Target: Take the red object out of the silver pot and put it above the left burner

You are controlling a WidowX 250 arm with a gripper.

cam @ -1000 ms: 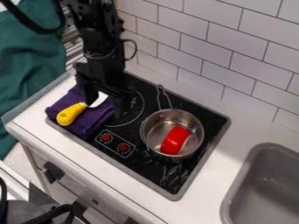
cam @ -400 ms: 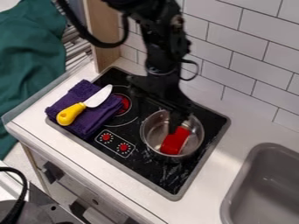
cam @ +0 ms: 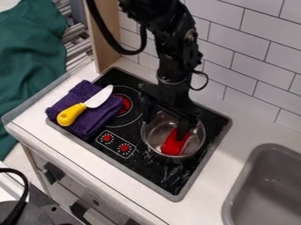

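The red object (cam: 173,146) lay inside the silver pot (cam: 201,143), down in its lower part as the view showed it. Your gripper (cam: 164,127) hung over that pot, its jaws spread apart and released. One jaw reached into the pot and overlapped the top end of the red object; you could not tell whether they touched. The other jaw was by the pot's upper left rim.

Your pot sat on the black stovetop (cam: 157,174), at the right of the left burner (cam: 126,104), whose middle looked red. Two red knobs (cam: 124,148) were in a white outline near the front edge. At the left corner you had a folded purple cloth (cam: 87,126), partly over the burner, with a yellow-handled knife (cam: 71,114) lying across it.

The stovetop was set in the white surface (cam: 214,186), with a grey sink (cam: 233,198) to the right. White tiles (cam: 258,59) lined the wall behind, a wooden panel (cam: 104,37) stood at the upper left, and a green cloth (cam: 29,70) hung beyond.
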